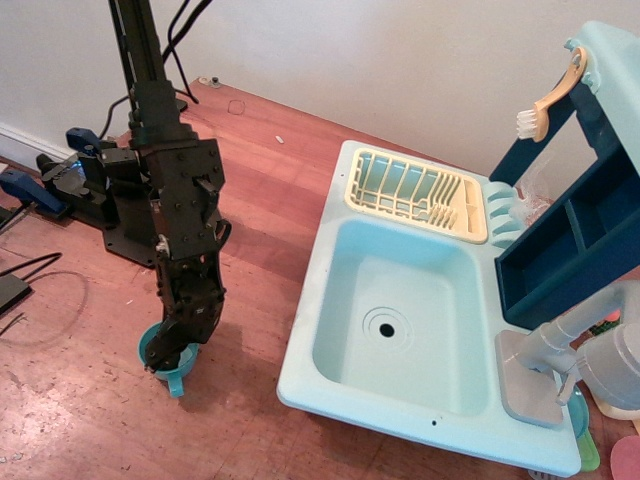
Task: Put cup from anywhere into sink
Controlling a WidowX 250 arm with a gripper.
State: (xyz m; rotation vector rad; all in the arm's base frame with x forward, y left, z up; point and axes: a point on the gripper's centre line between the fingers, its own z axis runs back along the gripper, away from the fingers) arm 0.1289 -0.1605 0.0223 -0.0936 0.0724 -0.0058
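Your claw (166,358) sits down in the cup (160,362), which stands on the wooden floor left of the sink (400,320). Grip state: can't tell, the arm hides the jaws. Sink's raised left rim lies btwn cup and basin. Dish rack (415,195) sits behind the basin; arm base (110,200) behind the cup.

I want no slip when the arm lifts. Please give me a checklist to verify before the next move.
1. Black gripper down at the small teal plastic cup: ok.
2. Jaws closed on the cup's rim: cannot tell, the arm hides them.
3. Cup upright on the wooden floor: ok.
4. Pale aqua plastic sink basin free of objects: ok.
5. Cream-yellow dish rack outside the basin: ok.
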